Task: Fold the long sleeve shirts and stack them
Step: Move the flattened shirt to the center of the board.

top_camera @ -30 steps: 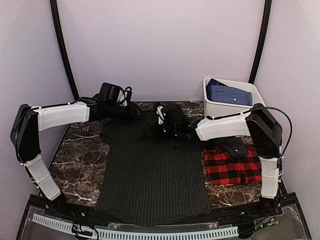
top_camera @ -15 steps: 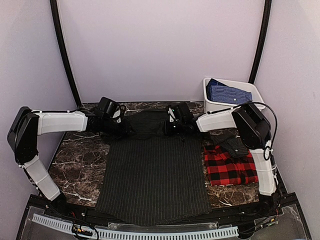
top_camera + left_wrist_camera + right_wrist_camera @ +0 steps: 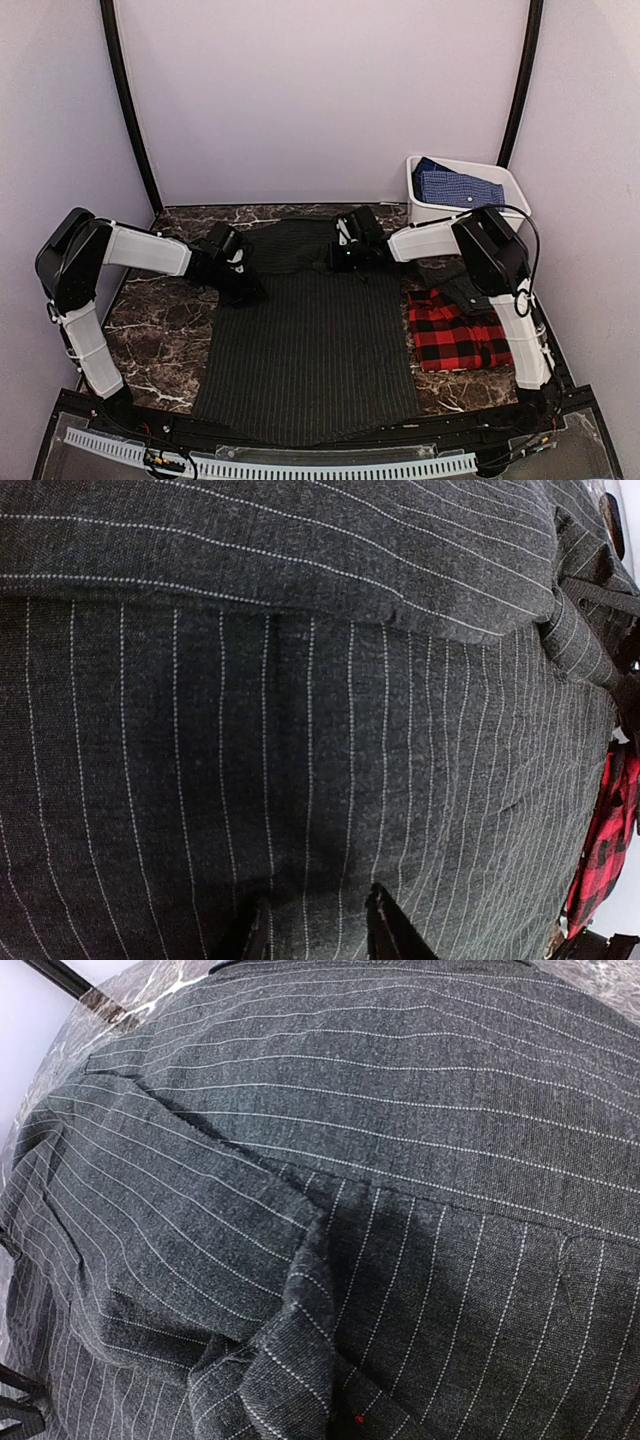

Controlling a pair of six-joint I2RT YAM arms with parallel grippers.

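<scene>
The pinstriped shirt lies flat mid-desk, its near hem at the front edge, with bare marble to its left. The plaid shirt lies just beside its right edge, below a white bin.

The left end effector sits at the shirt's upper left. Its wrist view shows the fingertips part-way apart over the cloth, but I cannot tell whether they grip it. The right end effector is closed tight, pinching a bunched fold.

Back half of the dark marble table is pretty jammed. The white-and-black left arm and right arm lie low across it, and a white plastic bin sits in the far right corner. A red-and-black plaid shirt fills the right side. Open lanes: the bare marble left of the charcoal pinstriped cloth shirt, plus above its near half.
</scene>
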